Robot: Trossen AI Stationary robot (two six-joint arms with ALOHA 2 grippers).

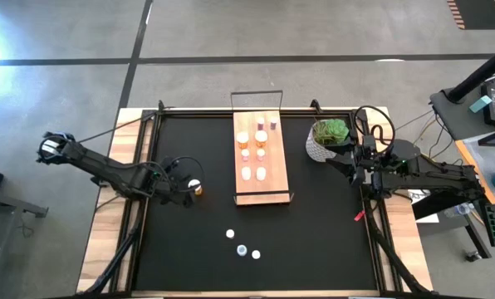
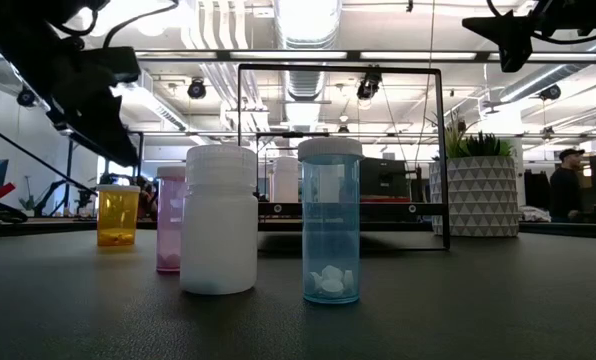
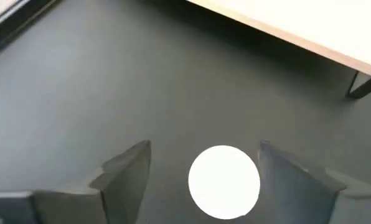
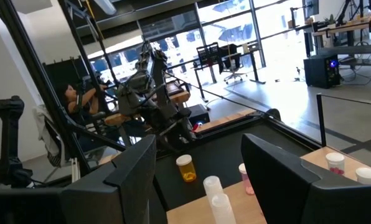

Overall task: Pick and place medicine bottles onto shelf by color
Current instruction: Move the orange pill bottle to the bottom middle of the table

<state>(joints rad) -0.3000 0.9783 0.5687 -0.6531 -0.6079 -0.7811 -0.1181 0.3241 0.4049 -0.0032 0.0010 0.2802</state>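
The orange bottle (image 1: 196, 188) stands straight up on the tabletop (image 1: 314, 216), between the left edge and the shelf (image 1: 261, 158). Its round white cap sits right between the jaws of the left gripper (image 3: 204, 171), which are open with a gap on each side. This arm is much the nearer one. The right gripper (image 1: 347, 159) waits high up by the plant (image 1: 329, 138), its jaws partly apart and holding nothing. No writing can be read on the bottles.
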